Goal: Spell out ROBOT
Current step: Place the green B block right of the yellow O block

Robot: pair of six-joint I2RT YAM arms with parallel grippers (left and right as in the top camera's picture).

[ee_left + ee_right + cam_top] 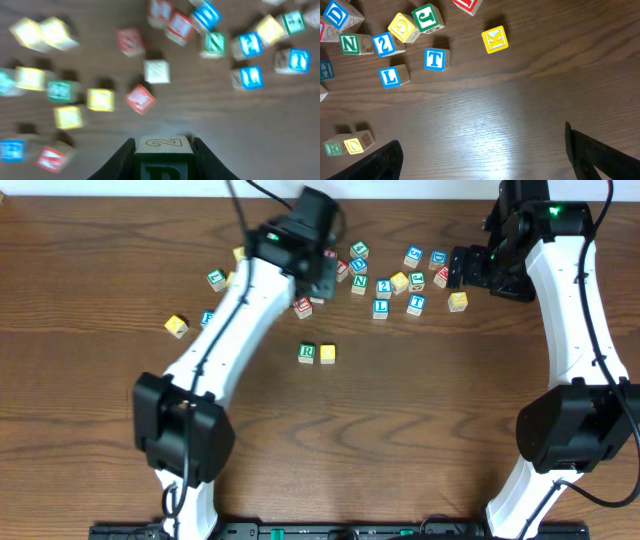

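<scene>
Small wooden green-framed B cube [163, 159] is clamped between left fingers [119, 162]; right fingers [377, 162] are spread wide, empty, above the tabletop [495, 115].

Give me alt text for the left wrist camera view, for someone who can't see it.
The left gripper clamps a wooden cube with a green-framed face, over a wood table. Beyond it, blurred lettered cubes in red, blue, green and yellow lie scattered.
</scene>
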